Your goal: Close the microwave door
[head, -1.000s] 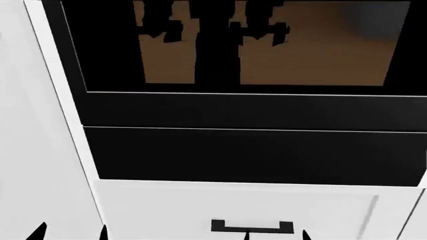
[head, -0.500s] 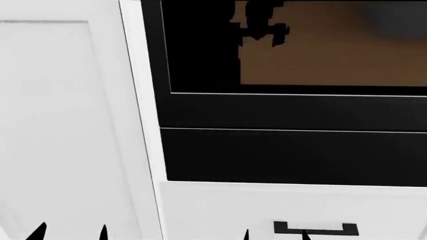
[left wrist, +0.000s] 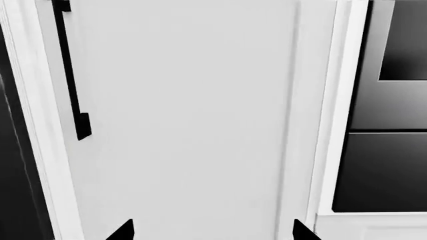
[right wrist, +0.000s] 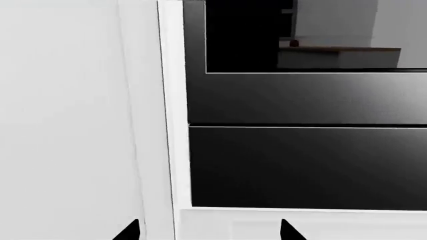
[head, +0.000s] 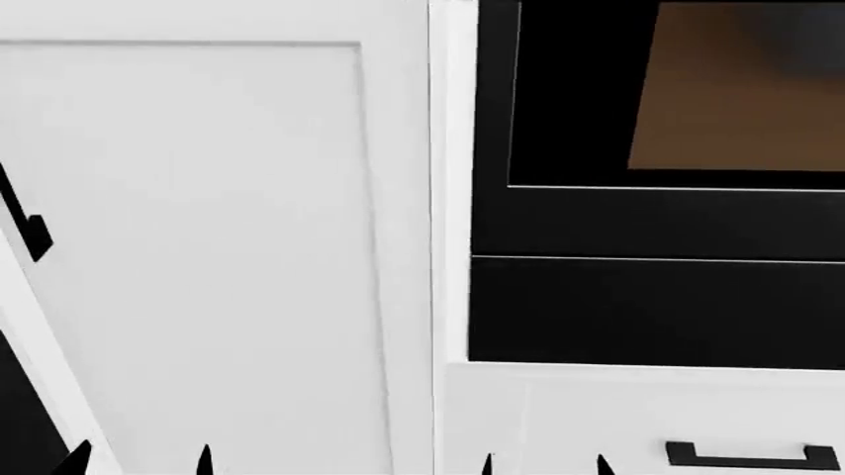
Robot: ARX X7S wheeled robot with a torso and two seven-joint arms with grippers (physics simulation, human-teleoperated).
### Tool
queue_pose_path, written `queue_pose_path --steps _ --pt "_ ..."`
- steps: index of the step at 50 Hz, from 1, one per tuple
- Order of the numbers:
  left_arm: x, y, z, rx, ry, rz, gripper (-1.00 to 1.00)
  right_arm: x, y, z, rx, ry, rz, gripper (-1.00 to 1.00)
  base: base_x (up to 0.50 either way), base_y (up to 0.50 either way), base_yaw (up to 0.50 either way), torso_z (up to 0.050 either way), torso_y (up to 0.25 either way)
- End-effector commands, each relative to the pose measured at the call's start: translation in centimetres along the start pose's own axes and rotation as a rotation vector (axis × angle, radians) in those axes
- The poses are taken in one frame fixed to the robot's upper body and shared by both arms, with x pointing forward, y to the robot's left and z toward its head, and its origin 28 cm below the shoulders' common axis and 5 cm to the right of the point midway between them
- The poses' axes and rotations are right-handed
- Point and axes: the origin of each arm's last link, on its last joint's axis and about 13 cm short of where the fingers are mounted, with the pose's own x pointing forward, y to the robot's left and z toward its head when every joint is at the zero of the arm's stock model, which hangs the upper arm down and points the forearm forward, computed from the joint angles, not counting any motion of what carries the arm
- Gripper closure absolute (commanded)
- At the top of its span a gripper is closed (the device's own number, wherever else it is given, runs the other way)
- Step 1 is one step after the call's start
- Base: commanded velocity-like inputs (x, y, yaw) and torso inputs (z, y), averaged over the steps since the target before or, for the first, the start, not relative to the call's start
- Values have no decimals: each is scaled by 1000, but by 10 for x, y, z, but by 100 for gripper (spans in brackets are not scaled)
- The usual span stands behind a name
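Note:
The microwave door is out of view. A black built-in appliance front (head: 660, 297) with a glossy window fills the head view's right; I cannot tell whether it is the microwave, and no open door shows. It also appears in the right wrist view (right wrist: 300, 165). My left gripper (head: 141, 465) is open at the bottom edge, facing a white cabinet door (left wrist: 187, 125). Open too, my right gripper (head: 544, 467) points at the seam between that cabinet and the black appliance. Neither holds anything. Only the fingertips (left wrist: 123, 231) show.
The tall white cabinet door (head: 212, 247) has a black bar handle (head: 27, 223) near its left edge. Below the black appliance sits a white drawer (head: 595, 426) with a black handle (head: 750, 457). A dark gap (head: 20, 416) shows at the far left.
The view has swung left: the black appliance and the drawer handle slid right in the frame. The white cabinet door and its handle came into view. Both grippers keep their opening.

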Motion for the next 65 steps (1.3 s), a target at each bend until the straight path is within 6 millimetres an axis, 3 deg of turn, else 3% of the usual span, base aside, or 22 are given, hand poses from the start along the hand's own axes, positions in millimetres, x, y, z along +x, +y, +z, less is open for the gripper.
queue_pose_path --steps 1,8,19,21,23,29,32,40,65 --pt "0 0 0 1 -1 0 -100 0 0 0 0 -1 1 -100 0 500 0 0 0" --pt "0 0 -1 0 -2 1 -100 0 0 0 -1 3 7 -100 0 500 0 0 0" --pt "1 -2 0 63 -7 -8 -100 4 1 -3 -30 57 -7 -100 0 0 0 0 0" --pt "1 -2 1 64 -14 -4 -100 3 1 -1 -32 32 -13 -100 0 0 0 0 0" --pt "-1 -3 6 198 -63 29 -100 0 3 5 -69 -59 6 -100 0 0 0 0 0" --pt "-13 -2 30 337 -298 78 -100 -11 9 22 -360 -338 -3 -100 0 0 0 0 0" --pt "-25 4 41 404 -345 103 -100 -20 10 39 -348 -482 8 -100 0 0 0 0 0" --pt "-40 13 59 435 -472 157 -100 -25 10 48 -313 -545 -3 -100 0 0 0 0 0" --pt "-47 9 72 502 -574 154 -100 -30 10 55 -333 -627 -12 -100 0 0 0 0 0"
